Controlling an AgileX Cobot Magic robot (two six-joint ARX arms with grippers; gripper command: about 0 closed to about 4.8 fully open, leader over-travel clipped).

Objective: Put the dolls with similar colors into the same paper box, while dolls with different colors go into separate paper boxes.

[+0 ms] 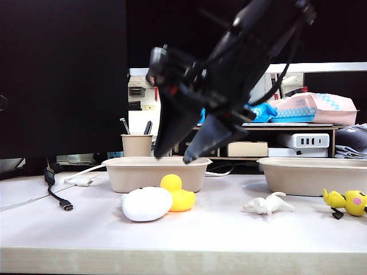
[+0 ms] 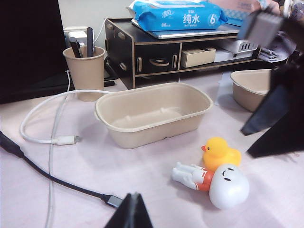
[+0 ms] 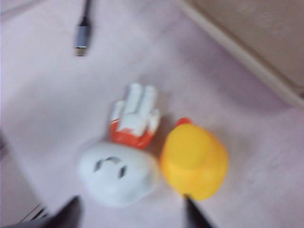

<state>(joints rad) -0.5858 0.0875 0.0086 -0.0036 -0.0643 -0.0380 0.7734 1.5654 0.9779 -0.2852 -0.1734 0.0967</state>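
Near the worktop's front edge you see the white egg-headed doll (image 1: 147, 204) touching the yellow duck (image 1: 179, 195); the small white figure (image 1: 267, 204) and yellow figure (image 1: 347, 201) lie toward the right edge. Your right gripper (image 1: 179, 153) hangs above, fingers spread, empty. Behind stand both paper boxes (image 1: 155, 173). Your left gripper's (image 2: 130, 211) fingers look pressed together.

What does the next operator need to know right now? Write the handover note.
Right end effector: open, hovering above the yellow duck and white big-headed doll, which lie side by side.
Left end effector: raised above the table, holding nothing visible.
Small white figure and yellow figure lie before the right box.
Left box is empty; nothing looks sorted yet.
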